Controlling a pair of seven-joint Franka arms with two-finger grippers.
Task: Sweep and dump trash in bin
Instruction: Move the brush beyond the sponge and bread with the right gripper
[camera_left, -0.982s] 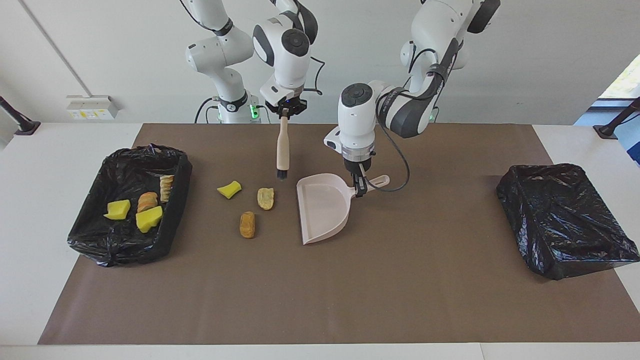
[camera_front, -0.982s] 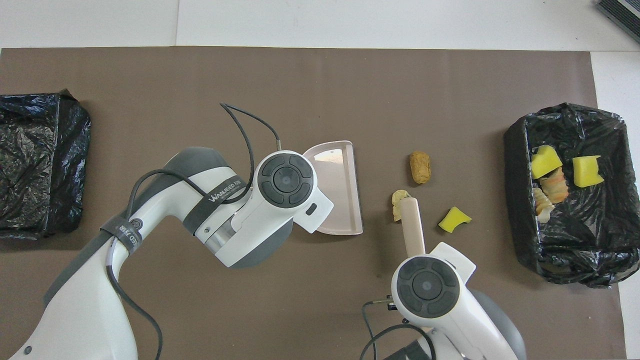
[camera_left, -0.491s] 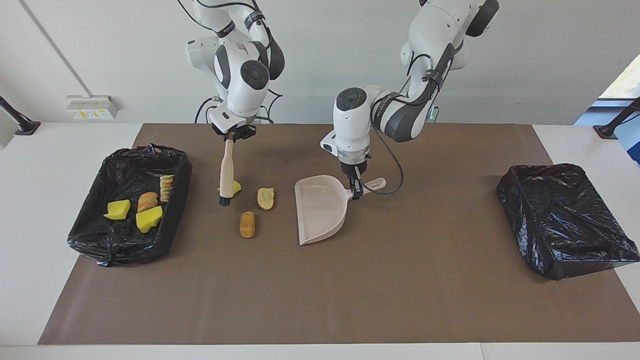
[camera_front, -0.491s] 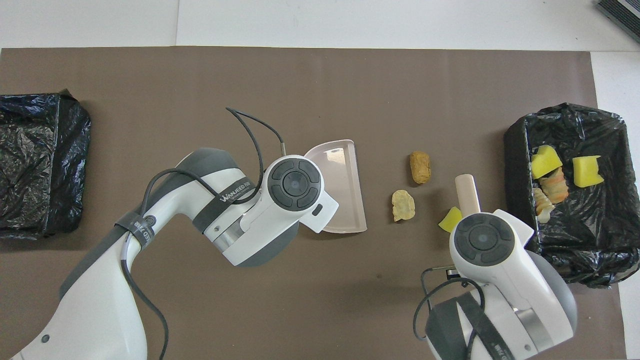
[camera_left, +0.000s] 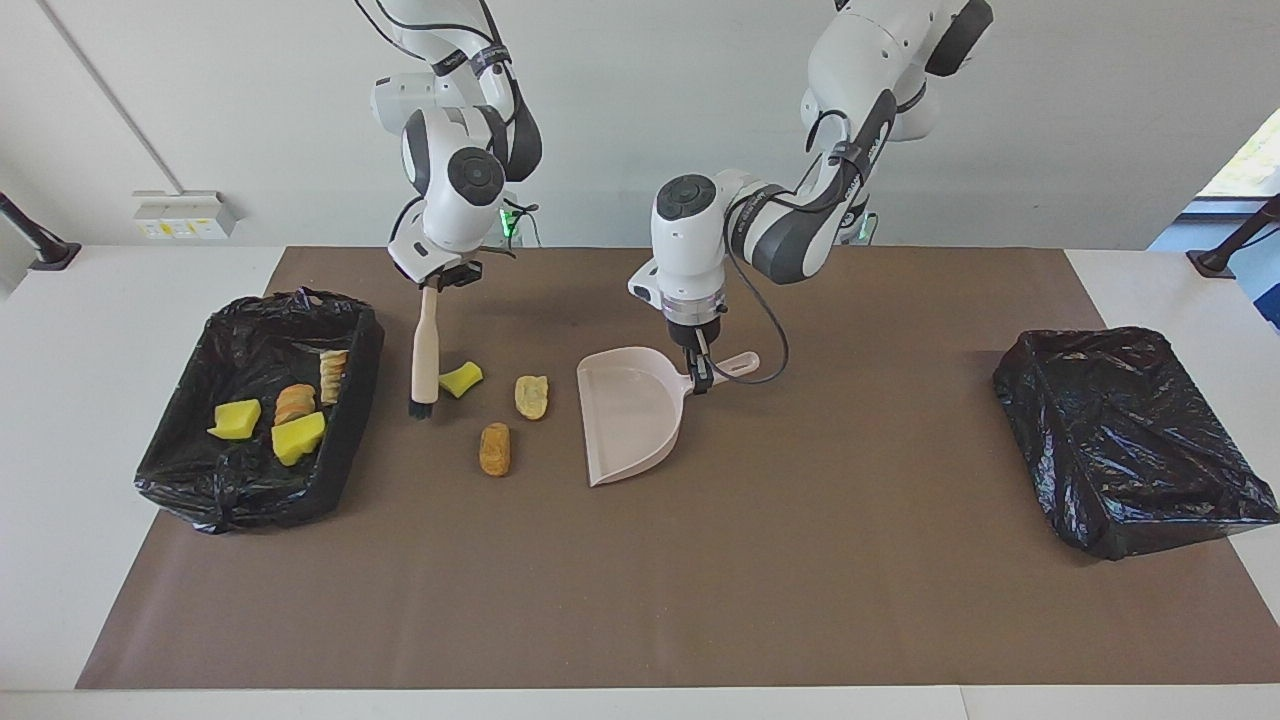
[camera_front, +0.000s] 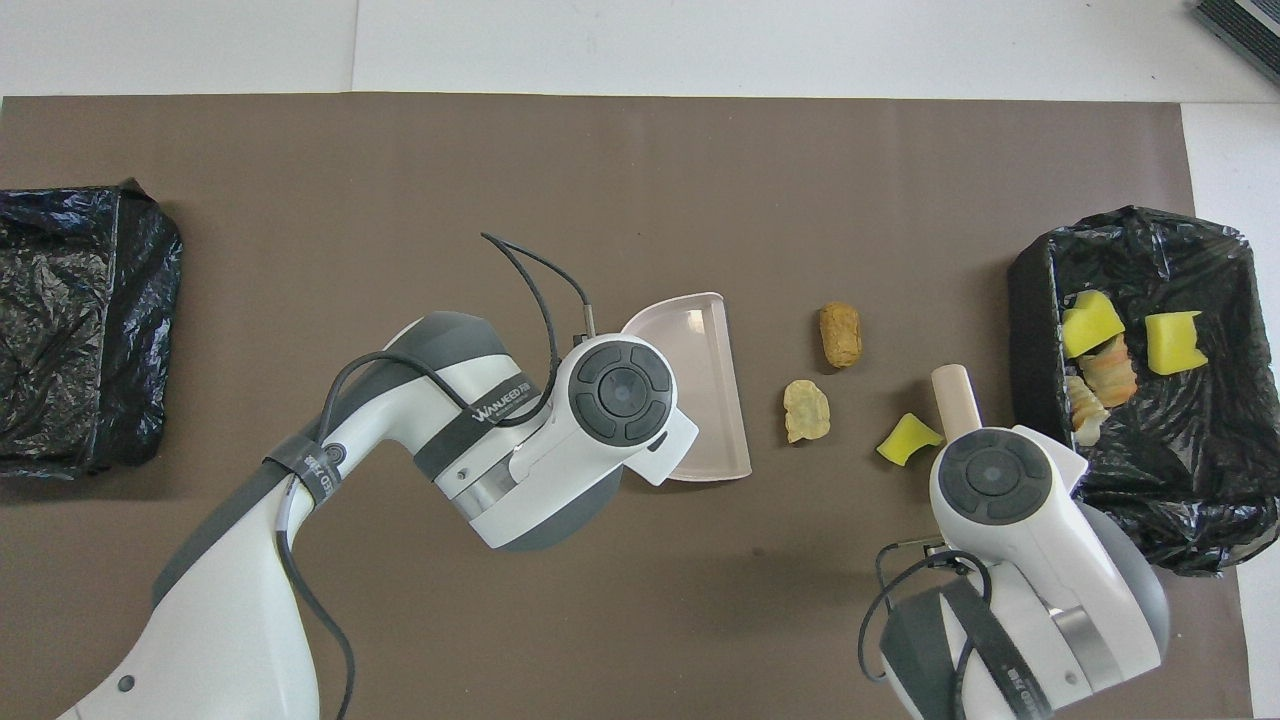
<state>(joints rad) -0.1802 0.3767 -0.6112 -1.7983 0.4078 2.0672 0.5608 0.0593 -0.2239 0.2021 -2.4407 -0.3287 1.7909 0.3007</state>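
Facing view: I see both arms bent down over the brown mat (camera_left: 760, 560), the left wrist pointing nearly straight down, the right one tilted.
Right arm: it hangs from its base at the filled bin's end; I read the right gripper (camera_left: 437, 280) as clamped on the top of the brush (camera_left: 425, 350).
Brush: upright, bristles down at the mat, between the filled bin (camera_left: 190, 480) and the yellow chunk (camera_left: 461, 379).
Left arm: elbow raised, forearm reaching in toward the middle; the left gripper (camera_left: 700, 378) is closed on the handle of the dustpan (camera_left: 630, 425).
Dustpan: its open mouth faces the loose scraps, near them but not touching.
Trash on the mat: 3 pieces, the yellow chunk, a pale piece (camera_left: 531, 396) and a tan-orange piece (camera_left: 494, 449), all between brush and dustpan.
Trash in the filled bin: 4 scraps (camera_left: 297, 437).
Second bin (camera_left: 1130, 440): at the left arm's end, lined in black.
Overhead view: I see the dustpan (camera_front: 700, 380) partly under the left wrist, and the brush (camera_front: 955, 398) just beside the yellow chunk (camera_front: 905, 439).
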